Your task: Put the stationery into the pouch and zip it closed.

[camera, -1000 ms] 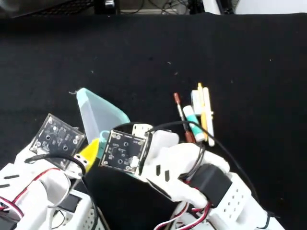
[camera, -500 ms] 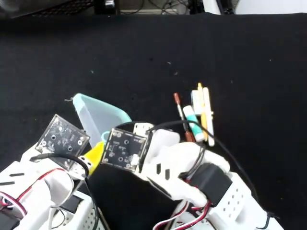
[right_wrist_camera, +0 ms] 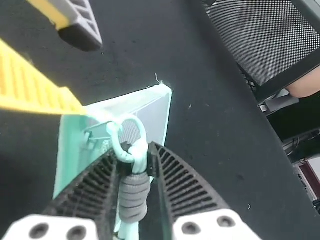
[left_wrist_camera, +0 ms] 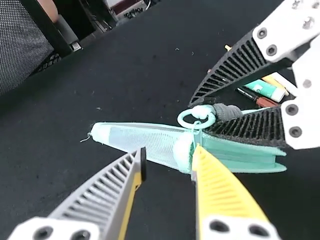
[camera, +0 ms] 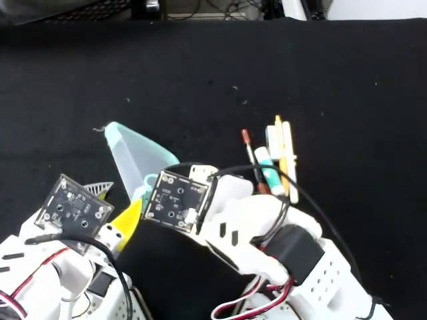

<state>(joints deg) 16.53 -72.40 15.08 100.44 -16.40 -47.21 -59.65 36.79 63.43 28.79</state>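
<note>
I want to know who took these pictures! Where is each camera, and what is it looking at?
High view: above the table, looking down at pouch and stationery; both arms show.
Left wrist view: on the left arm, looking past its left claw at the pouch.
Right wrist view: on the right arm, looking past its right claw, shut on the zip pull.
Both wrist views share the pouch and the other claw.

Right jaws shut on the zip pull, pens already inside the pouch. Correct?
Not quite. The right jaws are shut on the zip pull, but the pens lie on the table outside the pouch, as the high view shows.
</note>
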